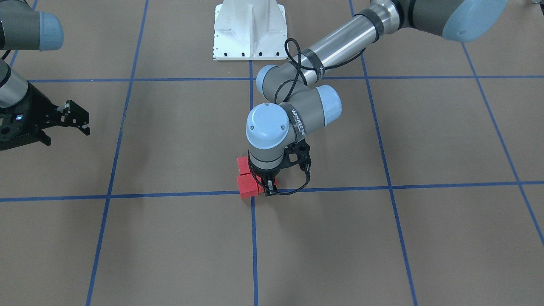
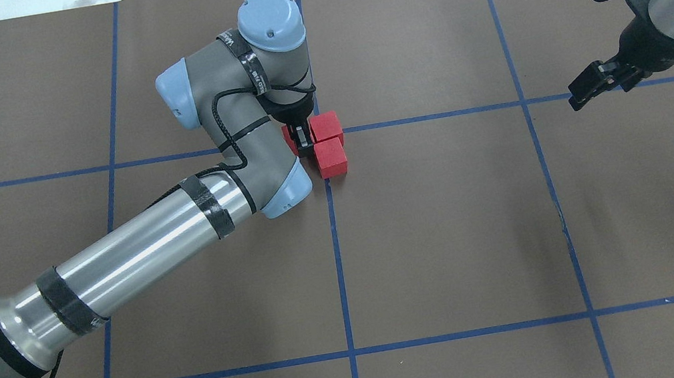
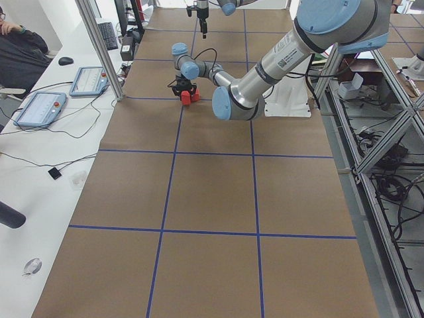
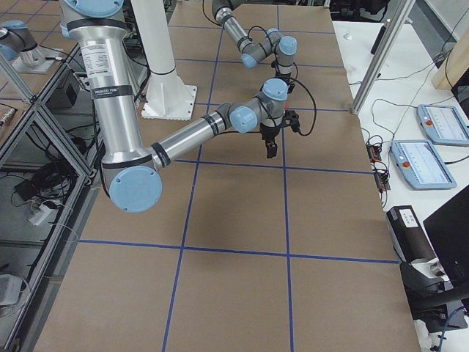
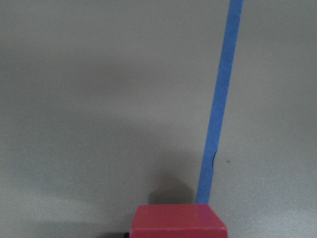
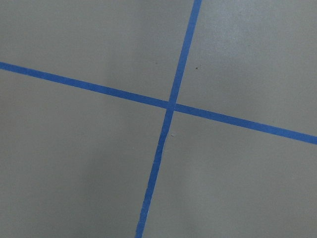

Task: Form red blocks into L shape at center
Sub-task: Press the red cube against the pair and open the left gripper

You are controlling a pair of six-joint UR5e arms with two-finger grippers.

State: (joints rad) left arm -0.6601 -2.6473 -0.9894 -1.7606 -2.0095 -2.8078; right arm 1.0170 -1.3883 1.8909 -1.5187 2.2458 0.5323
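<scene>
1. Three red blocks [image 2: 331, 157] are gathered on the brown surface [image 2: 452, 231] where the two middle blue tape lines [image 2: 434, 116] cross. The center itself is covered by them. In the overhead view, two blocks touch just right of the crossing, one far and one near. The third lies to the left, partly hidden.
2. The left gripper [image 2: 297, 141] stands upright over the third block, with its jaws set on either side of it. It cannot be told whether they are clenched or released.
3. The right gripper [image 1: 83, 121] is held well apart at the right, above the surface, with its jaws released and grasping nothing.
4. The blocks are judged light, stiff and matte, so unlikely to slip. Hold is best taken on two opposite flat sides that touch no neighbour.
5. No writing is borne by the blocks. White lettering is seen on a black band [image 1: 298, 123] at the left wrist, but it is too tilted to be read with certainty.
</scene>
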